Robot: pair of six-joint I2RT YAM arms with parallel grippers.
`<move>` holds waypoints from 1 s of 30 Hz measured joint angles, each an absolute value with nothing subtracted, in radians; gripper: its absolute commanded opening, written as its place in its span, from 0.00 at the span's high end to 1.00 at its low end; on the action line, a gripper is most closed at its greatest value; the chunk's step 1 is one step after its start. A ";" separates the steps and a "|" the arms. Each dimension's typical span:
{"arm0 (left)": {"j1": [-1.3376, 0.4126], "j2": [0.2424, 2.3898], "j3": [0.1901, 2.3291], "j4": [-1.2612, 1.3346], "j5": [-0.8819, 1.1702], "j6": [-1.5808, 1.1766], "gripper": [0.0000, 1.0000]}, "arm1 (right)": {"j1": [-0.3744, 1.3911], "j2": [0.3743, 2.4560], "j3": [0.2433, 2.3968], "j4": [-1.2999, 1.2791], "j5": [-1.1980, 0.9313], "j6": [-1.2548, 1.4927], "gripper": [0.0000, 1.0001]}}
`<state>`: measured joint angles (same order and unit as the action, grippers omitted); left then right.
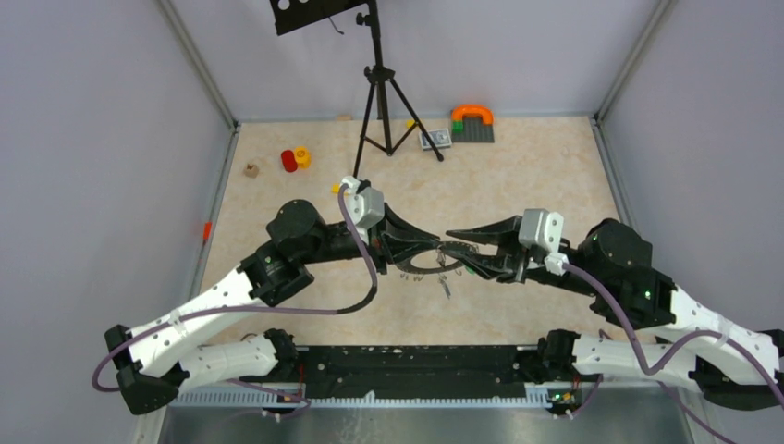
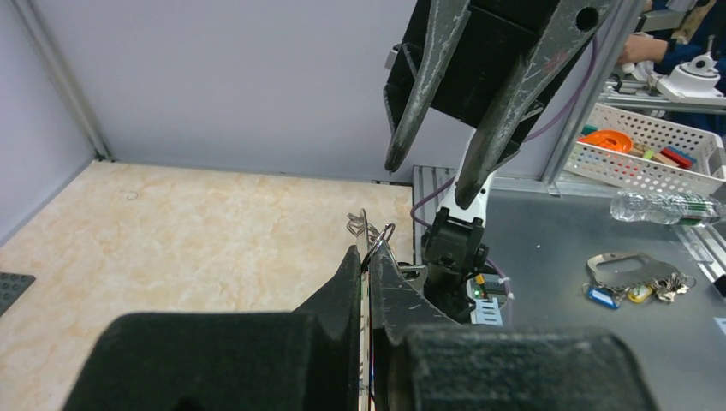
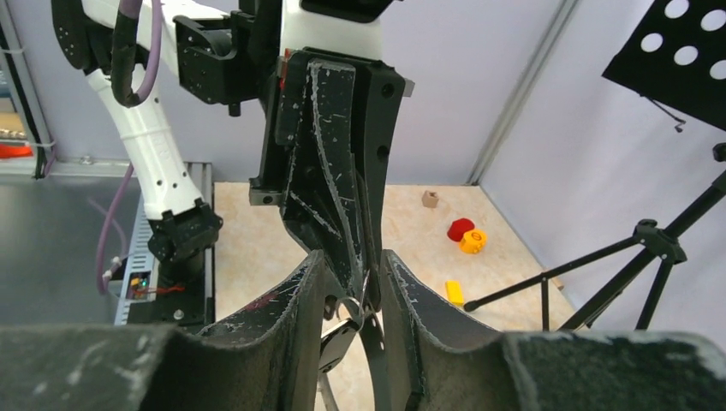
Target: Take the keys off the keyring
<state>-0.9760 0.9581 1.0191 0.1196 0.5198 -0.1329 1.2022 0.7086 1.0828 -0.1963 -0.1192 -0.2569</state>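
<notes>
Keyring (image 2: pixel 365 233) edge-on, mostly hidden inside clamped left pincer (image 2: pixel 370 255), keys (image 1: pixel 446 285) indistinct

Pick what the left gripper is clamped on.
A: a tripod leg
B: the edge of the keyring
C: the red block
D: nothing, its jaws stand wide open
B: in the left wrist view the left gripper has its fingers pressed together on the thin edge of the keyring.

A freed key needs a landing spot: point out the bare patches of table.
Bare: the near strip between keyring and base rail, and the far right beyond the right arm. Crowded: far edge, around tripod and toy bricks.
</notes>
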 measured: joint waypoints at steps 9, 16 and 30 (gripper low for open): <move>-0.976 0.958 1.019 0.135 0.562 -0.133 1.00 | 1.202 0.699 1.060 -0.218 -0.104 -0.238 0.72; -0.976 0.958 1.019 0.137 0.584 -0.133 1.00 | 1.202 0.696 1.059 -0.228 -0.094 -0.218 0.74; -0.976 0.958 1.019 0.154 0.588 -0.133 1.00 | 1.202 0.695 1.030 -0.225 -0.095 -0.182 0.82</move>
<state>-0.9760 0.9581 1.0191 0.1543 0.5877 -0.1333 1.2022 0.6952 1.0298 -0.2253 -0.0948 -0.1818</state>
